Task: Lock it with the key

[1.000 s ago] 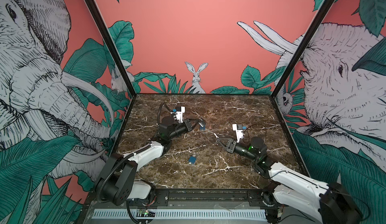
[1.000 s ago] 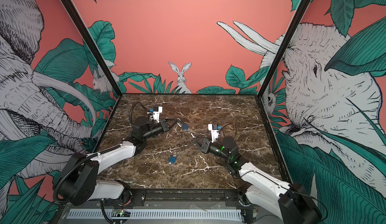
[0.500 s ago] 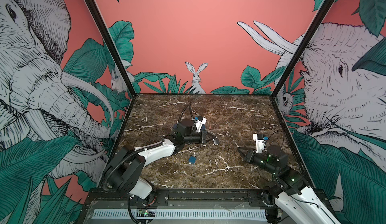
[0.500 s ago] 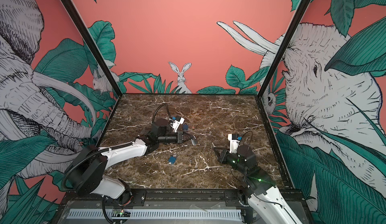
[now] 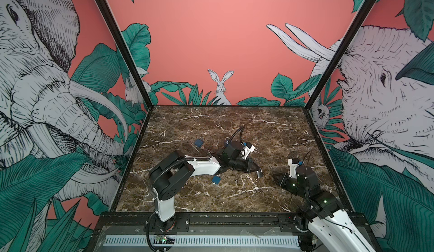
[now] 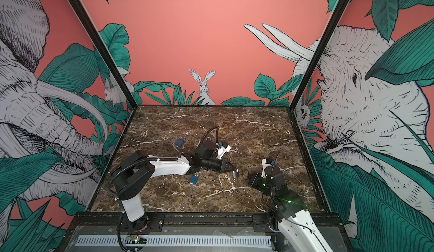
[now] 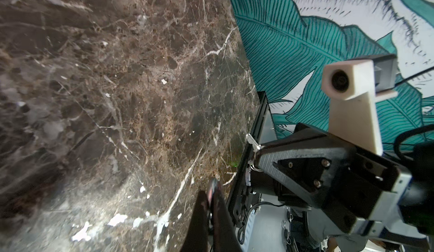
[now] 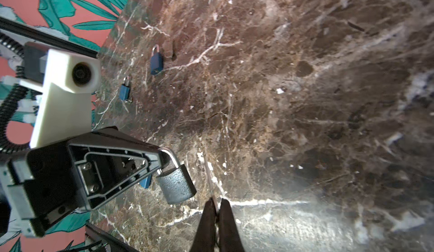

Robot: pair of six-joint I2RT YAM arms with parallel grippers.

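Grey padlock point(image 8: 176, 184) – matte body, silver shackle – hangs by its shackle, pinched in the left gripper point(image 5: 257, 168), just off the table point(image 5: 211, 121) centre toward 4 o'clock. At its 3 o'clock, apart, the right gripper point(image 5: 275, 177) pinches the key point(image 7: 251, 141). Blue padlocks point(image 5: 199, 142) lie at its 9 and 10 o'clock – clear of both.

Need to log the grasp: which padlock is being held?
The grey padlock, hung by its shackle in the left gripper; the blue padlocks lie on the table.

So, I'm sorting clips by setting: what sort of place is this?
Most likely a robot test booth: a marble-look tabletop boxed in by printed jungle-mural walls, a left arm and a right arm mounted at its front edge, and small blue padlocks lying on it.
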